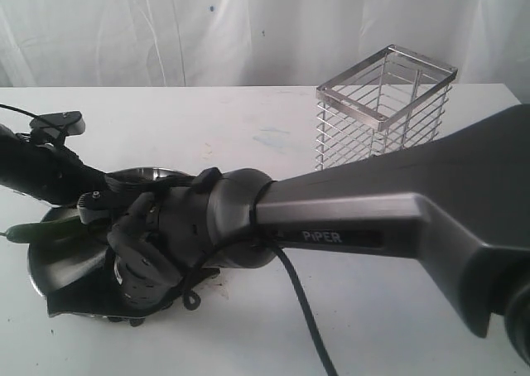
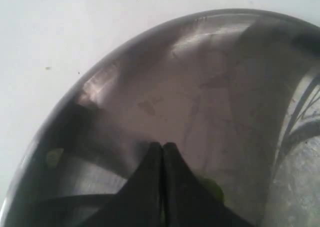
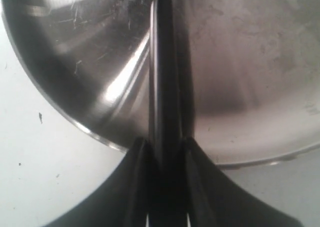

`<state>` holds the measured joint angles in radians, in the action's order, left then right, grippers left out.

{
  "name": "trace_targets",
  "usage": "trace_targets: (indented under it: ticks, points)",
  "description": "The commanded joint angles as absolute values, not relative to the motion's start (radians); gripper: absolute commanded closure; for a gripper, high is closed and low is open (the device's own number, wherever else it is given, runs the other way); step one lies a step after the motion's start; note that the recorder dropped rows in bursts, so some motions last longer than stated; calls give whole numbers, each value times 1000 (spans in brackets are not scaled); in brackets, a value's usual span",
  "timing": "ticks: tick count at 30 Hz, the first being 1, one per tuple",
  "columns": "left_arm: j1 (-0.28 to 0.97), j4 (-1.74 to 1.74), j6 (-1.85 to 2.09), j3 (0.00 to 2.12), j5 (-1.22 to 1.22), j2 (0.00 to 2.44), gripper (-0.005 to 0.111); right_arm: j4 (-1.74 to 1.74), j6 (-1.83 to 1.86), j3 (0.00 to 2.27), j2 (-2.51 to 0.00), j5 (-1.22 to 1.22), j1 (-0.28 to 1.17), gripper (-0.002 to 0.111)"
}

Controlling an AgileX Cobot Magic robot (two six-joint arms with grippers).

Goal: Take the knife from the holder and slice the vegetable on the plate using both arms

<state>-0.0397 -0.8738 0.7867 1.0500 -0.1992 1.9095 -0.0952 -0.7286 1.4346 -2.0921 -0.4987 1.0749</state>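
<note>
I counted one bench, white and scuffed, carrying everything. Two arms were mine: my right arm, the larger, crossed the exterior view from 3 o'clock toward 9 o'clock, and the only writing I could read was "PiPER" in white on its grey shell. My left arm came in from the 9 o'clock edge.

One holder, a silver wire rack, stood upright at about 1 o'clock on the bench, well apart from the plate, and I saw nothing sticking up from it. One steel plate lay at 8 o'clock, mostly covered by both wrists.

My right tool was clamped on the one knife, its dark blade running out between the fingers over the plate's scratched floor. My left tool had its tips pressed together over the plate, and a patch of green showed just beside them; whether it pinched the vegetable I could not tell. One green end of that vegetable poked past the plate's rim at 9 o'clock.
</note>
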Motion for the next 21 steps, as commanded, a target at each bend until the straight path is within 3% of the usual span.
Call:
trace_targets:
  ticks: [1, 21]
  points:
    - [-36, -863, 786, 1037, -277, 1930, 105, -84, -674, 1445, -2098, -458, 1045, 108]
    - [-36, -851, 782, 1037, -351, 1739, 105, 9, -549, 1445, -2097, -521, 1036, 108]
